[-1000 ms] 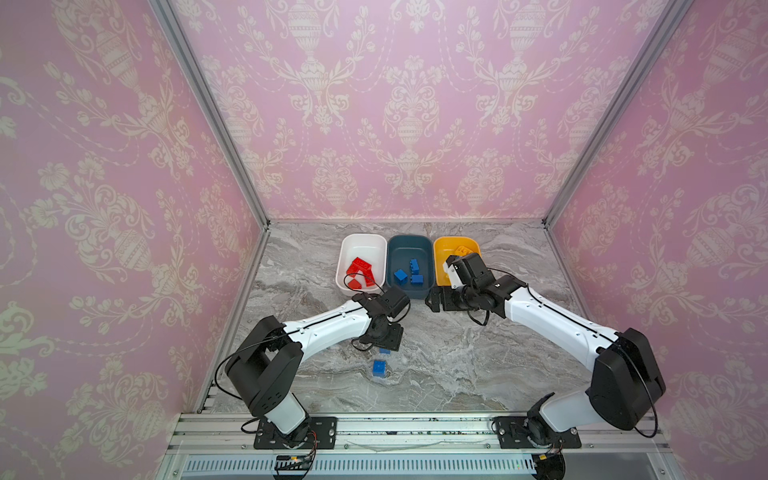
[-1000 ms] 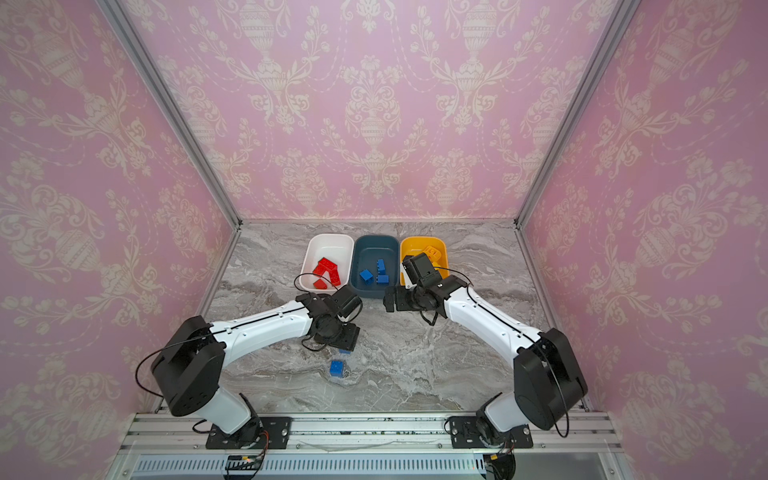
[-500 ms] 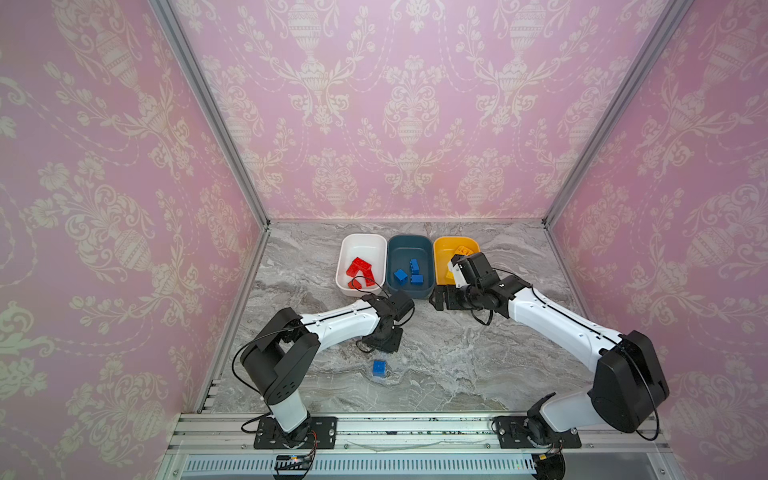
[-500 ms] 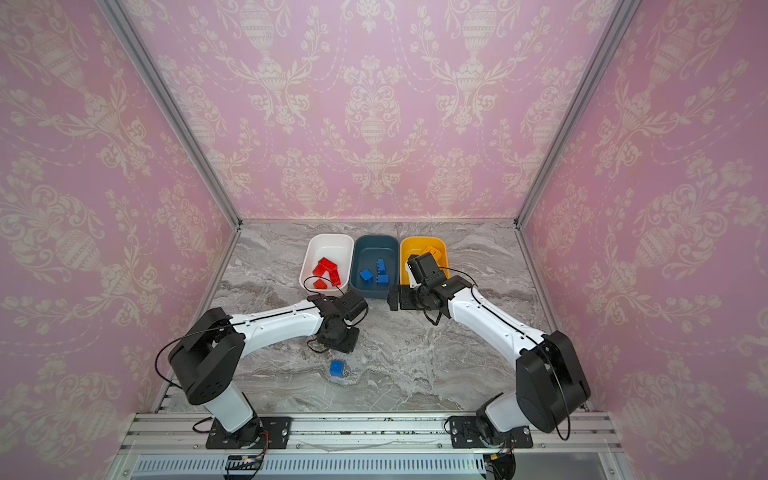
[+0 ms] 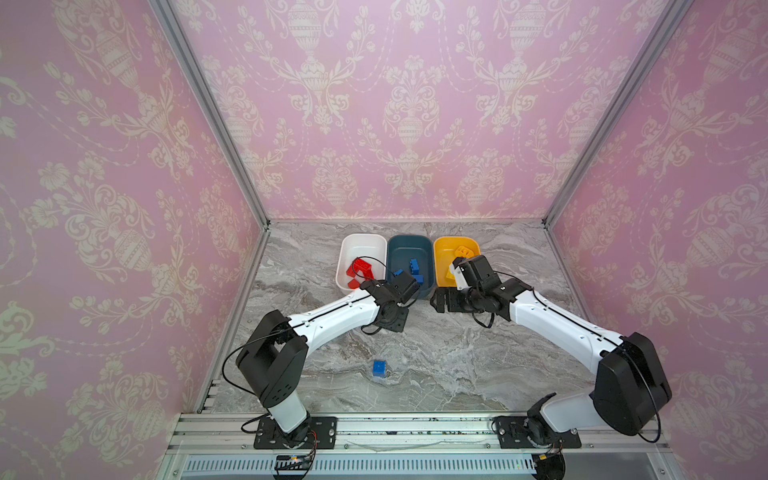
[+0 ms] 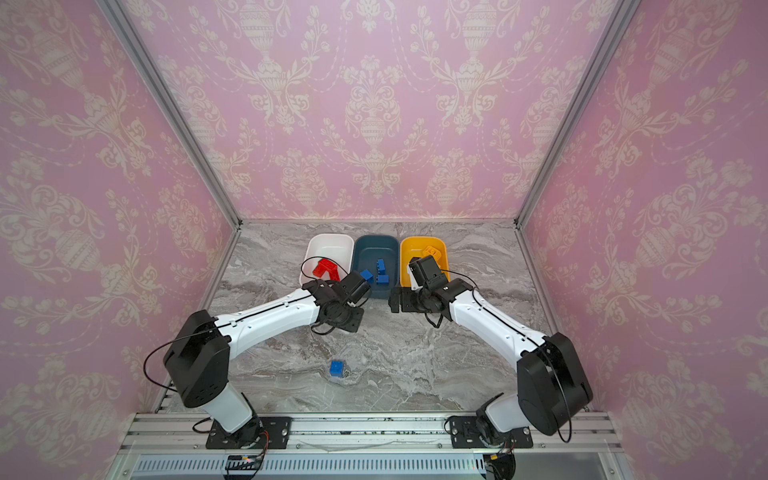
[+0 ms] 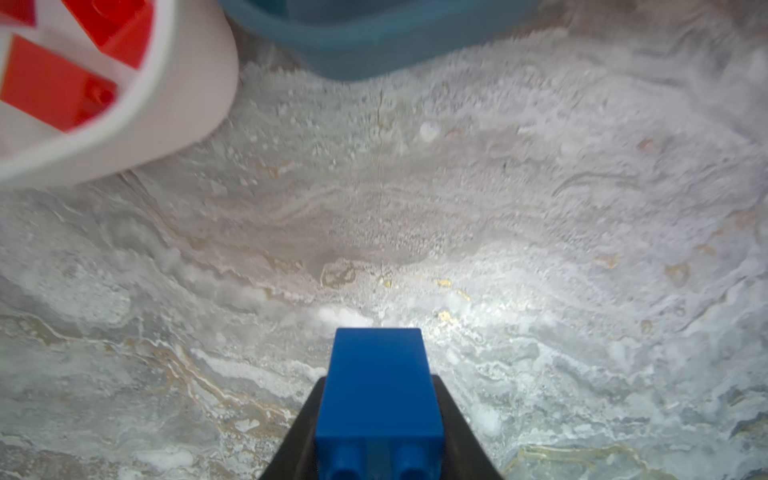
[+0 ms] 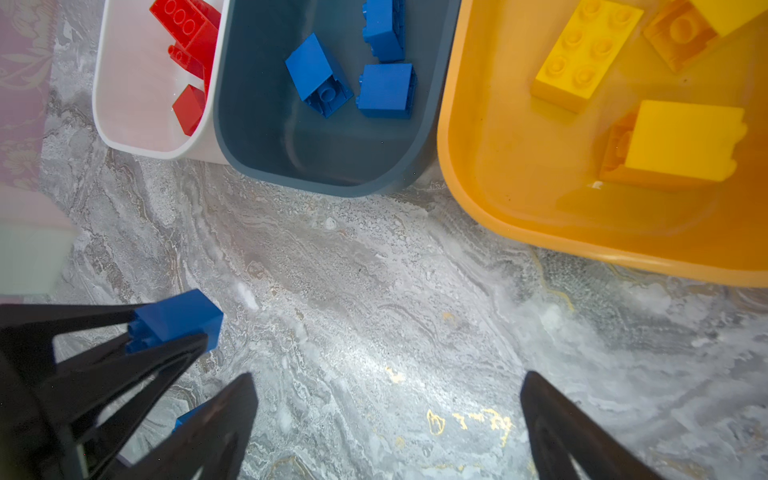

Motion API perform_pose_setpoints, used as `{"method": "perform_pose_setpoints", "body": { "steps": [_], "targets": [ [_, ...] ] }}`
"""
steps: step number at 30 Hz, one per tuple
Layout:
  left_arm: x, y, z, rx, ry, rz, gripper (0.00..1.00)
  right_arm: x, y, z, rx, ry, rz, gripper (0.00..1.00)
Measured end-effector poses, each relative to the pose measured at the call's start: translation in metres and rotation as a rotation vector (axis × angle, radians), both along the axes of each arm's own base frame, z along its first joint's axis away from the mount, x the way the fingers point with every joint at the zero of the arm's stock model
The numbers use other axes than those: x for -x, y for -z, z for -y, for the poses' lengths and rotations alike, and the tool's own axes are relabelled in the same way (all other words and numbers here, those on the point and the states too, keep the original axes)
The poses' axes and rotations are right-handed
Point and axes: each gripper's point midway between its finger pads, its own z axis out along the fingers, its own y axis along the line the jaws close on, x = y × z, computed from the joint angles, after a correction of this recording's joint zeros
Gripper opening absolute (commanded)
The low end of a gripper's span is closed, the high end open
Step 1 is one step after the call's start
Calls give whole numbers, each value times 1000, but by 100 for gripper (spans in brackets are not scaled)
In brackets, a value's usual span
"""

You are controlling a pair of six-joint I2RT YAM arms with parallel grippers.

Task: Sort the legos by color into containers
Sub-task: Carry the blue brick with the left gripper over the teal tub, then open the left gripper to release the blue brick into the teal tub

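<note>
Marble tabletop [image 5: 457, 353]; left gripper [image 7: 378, 419] clamps blue brick [image 7: 378, 374], hidden in top views; right gripper [image 8: 386, 376] wide, empty.

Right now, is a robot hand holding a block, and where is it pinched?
Yes: the left gripper pinches a blue brick by two opposite flat sides. The right gripper is open, empty.

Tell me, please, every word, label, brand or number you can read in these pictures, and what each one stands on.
No text can be read in any view.
Yellow piece in the yellow tub: dark specks on top, too small to tell whether they are writing.
Marble table: gold squiggles in the right wrist view, not legible as letters.
</note>
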Motion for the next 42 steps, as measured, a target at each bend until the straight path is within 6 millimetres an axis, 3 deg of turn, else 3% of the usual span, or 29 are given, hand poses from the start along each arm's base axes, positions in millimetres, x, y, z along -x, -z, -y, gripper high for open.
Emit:
{"method": "perform_pose_setpoints", "body": {
  "steps": [5, 8, 14, 18, 23, 26, 29, 33, 42],
  "targets": [
    [-67, -44, 10, 41, 6, 157, 26, 0, -3, 0, -7, 5, 6, 100],
    [-106, -54, 16, 57, 11, 224, 24, 1, -8, 1, -14, 6, 18, 100],
    [-169, -44, 26, 57, 22, 284, 24, 2, -18, 1, -38, 19, 36, 100],
    [-194, -24, 30, 45, 25, 284, 25, 2, -19, 1, -42, 23, 34, 100],
    [-211, -2, 31, 41, 27, 264, 35, 2, -19, 0, -45, 22, 32, 100],
    [-216, 4, 30, 32, 35, 260, 58, 2, -19, 0, -48, 22, 30, 100],
    [-218, 2, 28, 32, 36, 265, 72, 2, -19, 0, -48, 22, 30, 100],
    [-220, -2, 30, 41, 34, 277, 77, 2, -19, 0, -50, 22, 32, 100],
    [-219, -2, 33, 56, 42, 272, 79, 3, -19, -1, -54, 17, 28, 100]
  ]
}}
